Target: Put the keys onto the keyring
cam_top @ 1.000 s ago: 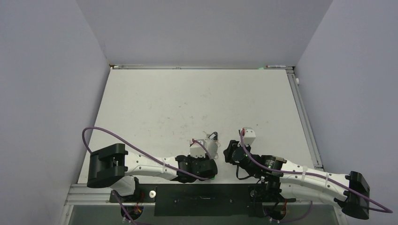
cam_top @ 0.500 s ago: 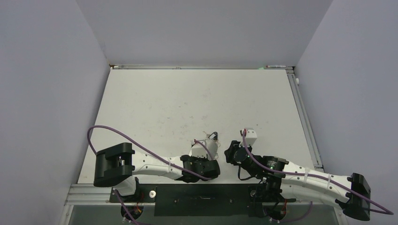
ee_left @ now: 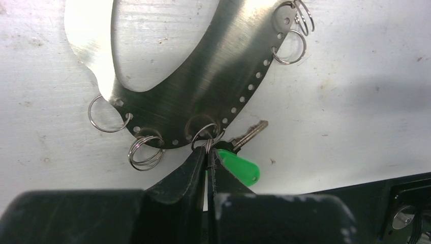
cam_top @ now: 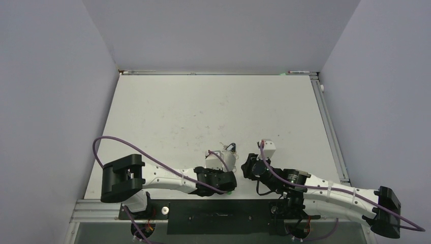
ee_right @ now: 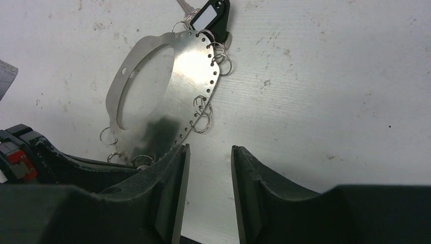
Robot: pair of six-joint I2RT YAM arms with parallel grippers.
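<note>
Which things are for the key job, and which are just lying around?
For the job: green key; black key; metal plate with holes; small rings; left pincer, pinching one ring; right pincer, open.
Just there: table; purple cables.

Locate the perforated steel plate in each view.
Top external: steel plate, barely a sliver beyond the left wrist.
Left wrist: upper centre, a broad crescent.
Right wrist: left of centre.
Shared landmark: the left claw, shut on a split ring at the plate's lower edge.
</note>
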